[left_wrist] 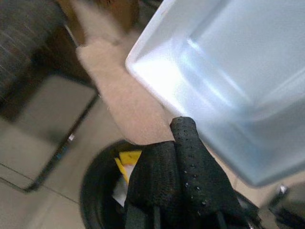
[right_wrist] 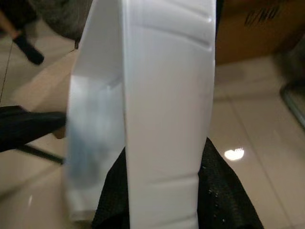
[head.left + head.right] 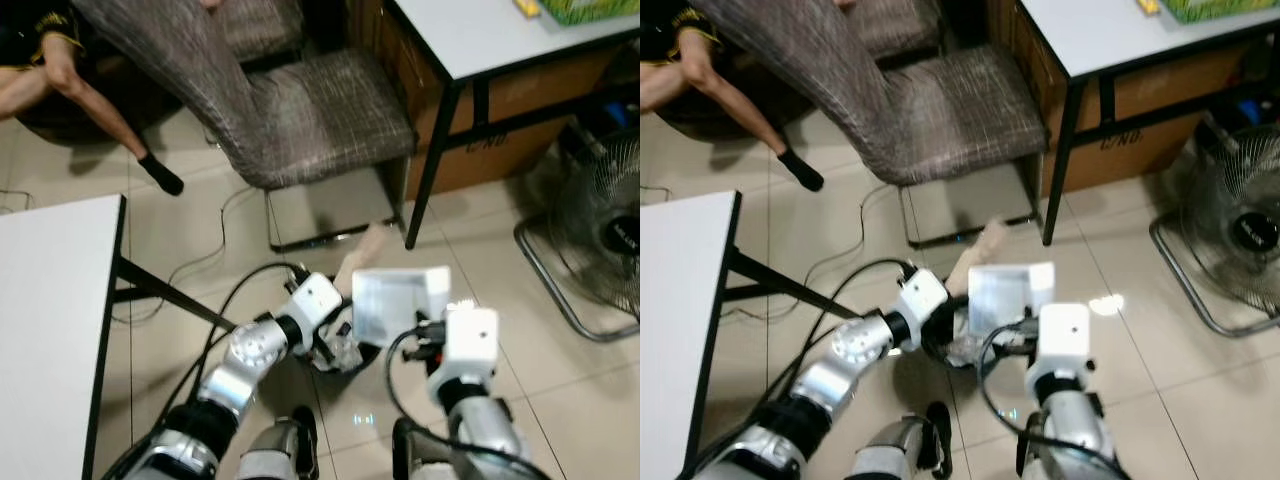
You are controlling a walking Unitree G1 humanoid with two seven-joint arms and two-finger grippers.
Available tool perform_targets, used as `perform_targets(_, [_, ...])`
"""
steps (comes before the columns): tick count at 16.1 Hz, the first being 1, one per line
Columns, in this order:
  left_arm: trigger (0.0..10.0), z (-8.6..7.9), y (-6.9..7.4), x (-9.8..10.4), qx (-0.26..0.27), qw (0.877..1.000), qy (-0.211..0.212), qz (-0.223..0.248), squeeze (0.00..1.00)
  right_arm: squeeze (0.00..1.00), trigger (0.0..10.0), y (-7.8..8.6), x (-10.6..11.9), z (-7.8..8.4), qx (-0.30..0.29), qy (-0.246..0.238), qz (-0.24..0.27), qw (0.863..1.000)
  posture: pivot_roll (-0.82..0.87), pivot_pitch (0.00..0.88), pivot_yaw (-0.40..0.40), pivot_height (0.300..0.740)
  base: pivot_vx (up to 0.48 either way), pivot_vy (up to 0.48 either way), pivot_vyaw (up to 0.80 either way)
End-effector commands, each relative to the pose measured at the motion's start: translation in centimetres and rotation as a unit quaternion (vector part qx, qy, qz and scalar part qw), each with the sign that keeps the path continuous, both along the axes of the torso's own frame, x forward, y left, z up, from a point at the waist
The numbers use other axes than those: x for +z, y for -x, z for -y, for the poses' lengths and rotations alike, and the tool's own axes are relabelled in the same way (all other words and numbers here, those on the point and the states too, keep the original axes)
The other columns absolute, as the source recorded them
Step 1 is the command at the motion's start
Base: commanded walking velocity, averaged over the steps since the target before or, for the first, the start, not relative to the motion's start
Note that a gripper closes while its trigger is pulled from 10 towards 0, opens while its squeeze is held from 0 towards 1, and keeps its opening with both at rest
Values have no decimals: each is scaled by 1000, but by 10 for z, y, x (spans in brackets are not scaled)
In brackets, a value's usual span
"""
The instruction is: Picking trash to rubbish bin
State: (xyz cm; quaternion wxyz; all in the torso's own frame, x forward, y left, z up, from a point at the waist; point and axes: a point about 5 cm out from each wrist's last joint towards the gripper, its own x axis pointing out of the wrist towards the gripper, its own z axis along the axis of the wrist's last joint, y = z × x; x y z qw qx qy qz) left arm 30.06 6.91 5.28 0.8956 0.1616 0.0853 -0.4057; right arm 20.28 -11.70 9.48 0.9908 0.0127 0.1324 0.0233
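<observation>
My right gripper (image 3: pixel 428 330) is shut on a white plastic container (image 3: pixel 398 302), holding it up over the tiled floor; in the right wrist view the container (image 2: pixel 167 95) stands edge-on between the black fingers (image 2: pixel 224 191). Just below and to its left sits a small black rubbish bin (image 1: pixel 95 195) with yellow and white scraps inside. My left gripper (image 1: pixel 178 138) is shut on a piece of cardboard, its fingertips next to the container's corner and above the bin's rim (image 3: pixel 362 354). The beige piece of cardboard (image 3: pixel 364 252) is held up in my left gripper's fingertips.
A brown fabric chair (image 3: pixel 300 110) on a metal frame stands ahead. To its right is a table with black legs (image 3: pixel 430 160) and a cardboard box (image 3: pixel 510 140) under it. A floor fan (image 3: pixel 595 240) is at right, a white table (image 3: pixel 50 330) at left, a person's leg (image 3: pixel 90 100) far left.
</observation>
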Motion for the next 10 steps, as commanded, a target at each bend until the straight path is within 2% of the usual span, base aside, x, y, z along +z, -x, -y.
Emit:
perform_targets(1, [10000,2,3,-8,-3,1000,-14,-3,0,0,10000,8,-12,-11,18,-14,-46,999,-13,312,131,740,0,0,0])
perform_targets(2, [10000,3,3,-11,0,1000,-17,-6,0,0,10000,11,-16,-13,22,-18,-65,997,-17,306,126,740,0,0,0])
perform_targets(5, [10000,6,3,-23,26,999,-43,-16,0,0,10000,35,-36,0,-42,-33,-134,990,-44,285,102,740,0,0,0])
perform_targets(6, [10000,6,3,-25,29,998,-46,-18,0,0,10000,39,-37,3,-54,-36,-140,988,-68,276,94,740,0,0,0])
perform_targets(10, [10000,10,10,-37,19,997,-76,-26,0,0,10000,68,-19,17,-123,-44,-143,981,-139,277,96,740,0,0,0])
